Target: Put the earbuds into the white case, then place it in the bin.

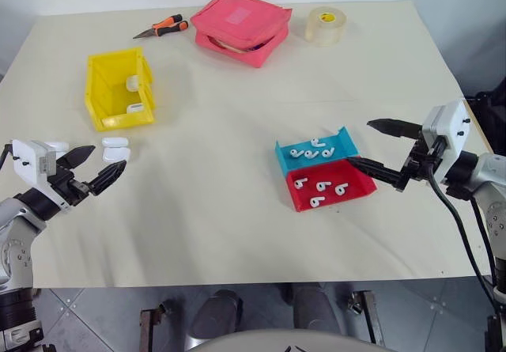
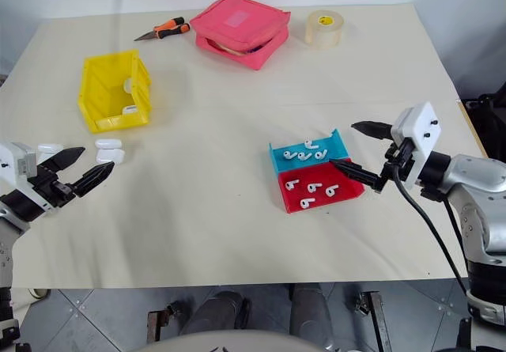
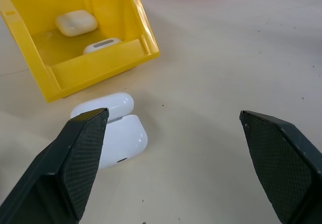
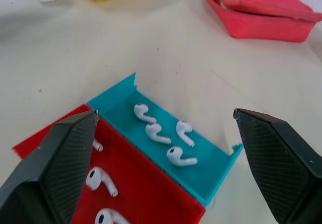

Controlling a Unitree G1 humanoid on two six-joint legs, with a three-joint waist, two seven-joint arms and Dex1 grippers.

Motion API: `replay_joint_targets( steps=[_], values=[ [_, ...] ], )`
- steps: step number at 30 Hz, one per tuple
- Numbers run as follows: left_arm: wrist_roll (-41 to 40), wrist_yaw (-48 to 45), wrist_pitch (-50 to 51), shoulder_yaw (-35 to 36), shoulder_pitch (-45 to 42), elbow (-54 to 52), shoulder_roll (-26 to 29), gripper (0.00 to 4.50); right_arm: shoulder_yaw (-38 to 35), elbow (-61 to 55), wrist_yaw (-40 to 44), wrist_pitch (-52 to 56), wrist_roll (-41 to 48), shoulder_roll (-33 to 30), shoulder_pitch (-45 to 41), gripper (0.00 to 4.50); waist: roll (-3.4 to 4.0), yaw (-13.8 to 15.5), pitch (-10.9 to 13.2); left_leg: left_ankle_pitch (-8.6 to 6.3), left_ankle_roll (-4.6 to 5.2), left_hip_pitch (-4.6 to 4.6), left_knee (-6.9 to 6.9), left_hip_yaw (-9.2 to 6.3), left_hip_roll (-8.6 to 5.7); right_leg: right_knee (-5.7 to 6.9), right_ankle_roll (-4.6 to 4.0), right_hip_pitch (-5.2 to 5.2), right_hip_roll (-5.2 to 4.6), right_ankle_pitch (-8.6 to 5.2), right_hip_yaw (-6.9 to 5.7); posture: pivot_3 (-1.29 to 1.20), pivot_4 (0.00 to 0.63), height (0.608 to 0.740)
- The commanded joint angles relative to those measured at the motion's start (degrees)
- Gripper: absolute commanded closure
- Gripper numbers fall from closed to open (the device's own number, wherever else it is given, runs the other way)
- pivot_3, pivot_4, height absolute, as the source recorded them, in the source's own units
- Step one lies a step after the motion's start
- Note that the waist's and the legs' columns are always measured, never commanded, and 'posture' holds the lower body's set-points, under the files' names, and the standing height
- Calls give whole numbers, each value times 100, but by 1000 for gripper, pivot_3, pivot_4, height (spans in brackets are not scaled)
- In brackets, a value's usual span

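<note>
My left gripper (image 1: 99,168) is hanging wide open and empty, an open white case (image 1: 115,148) just beside it at one o'clock before the bin (image 1: 118,88). My right gripper (image 1: 370,146) is gaping empty at the red tray's (image 1: 328,186) three o'clock edge; open bench (image 1: 213,154) is lying between.

The two eye views look forward and down from the head over the whole counter (image 1: 237,233), from well back, and share nearly the same scene; the right eye sits slightly aside. The left wrist view looks level along its open jaws, close above the counter, facing the bin (image 3: 80,48) with an open case just before it. The right wrist view looks slightly down between its open jaws, close over the blue tray (image 4: 201,171) and red tray (image 4: 146,194), with the bin far beyond.
</note>
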Motion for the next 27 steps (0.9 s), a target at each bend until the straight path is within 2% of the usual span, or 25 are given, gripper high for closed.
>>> replay_joint_targets(
  steps=[1, 10, 18, 23, 27],
  values=[
    [22, 216, -115, 157, -17, -189, -28, 67, 35, -37, -94, -146, 13, 140, -81, 0, 0, 1, 0, 0, 0, 0, 0, 0, 0, 0, 0, 0, 0, 0, 0, 0, 150, 740],
    [106, 599, -138, 131, -46, -283, -46, 67, 217, 48, -296, -195, -41, 453, -349, 0, 0, -3, 0, 0, -1, 2, 0, 4, 2, 3, -2, -2, 2, 1, 1, 0, 150, 740],
    [-92, 950, 411, 546, 340, -750, 18, 67, 542, 356, -414, 14, -190, 477, -777, 0, 0, -17, 0, -1, -2, 0, 0, 9, 3, 2, -3, -7, 4, 1, 1, 0, 150, 740],
    [-223, 1141, 1015, 1119, 946, -1166, 43, 67, 714, 630, 64, -326, -111, 576, -1017, 0, -3, -33, 2, -3, -4, -4, 0, 21, 9, 9, -7, -23, 9, 0, 5, 0, 150, 740],
    [-497, 848, 1305, 1633, 1612, -1558, 11, 67, 717, 854, 753, -665, 108, 677, -1078, 0, -7, -22, 4, -3, -4, -8, 0, 27, 9, 12, -10, -29, 8, 1, 6, 0, 150, 740]
  ],
)
